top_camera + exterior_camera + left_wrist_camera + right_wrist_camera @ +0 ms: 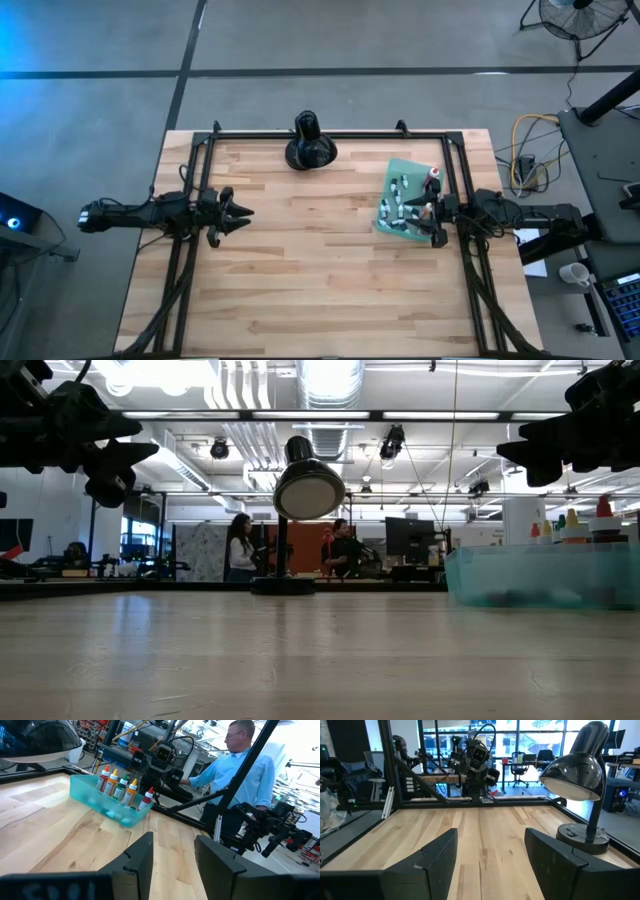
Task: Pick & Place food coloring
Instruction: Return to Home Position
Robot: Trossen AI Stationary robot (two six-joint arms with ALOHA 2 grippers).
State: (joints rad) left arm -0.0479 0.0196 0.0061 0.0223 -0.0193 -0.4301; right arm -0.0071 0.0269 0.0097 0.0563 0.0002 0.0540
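Far left, the left gripper (240, 213) hangs over the bench (300, 290), well apart from everything else. Its matte dark fingers (136, 865) are flat, angular plates, spread w/ a clear gap and holding nothing. The bench is pale butcher-block wood in long planks, smooth w/ a slight sheen, and edged by a thin black frame (370, 134). At the centre of the far edge stands a glossy black desk lamp (310, 142) w/ a domed shade, bent neck and round flat base. Nothing sits btw it and the left arm. To the right of centre is the green bin (392, 178), a translucent teal plastic tray w/ low, frosted-looking walls, lying slightly skewed on the wood. All the food coloring (120, 787) is inside it. The slim dropper bottles stand upright w/ pointed red, yellow, orange and green tips poking above the rim. Smaller items lie on the bin floor, too blurred through the wall to tell apart. The right gripper (432, 220) hovers over the bin's right edge, above the bottles, its dark fingers (437, 857) spread and empty. Beyond the bench on that side, a person (240, 770) in a light-blue shirt stands by equipment.
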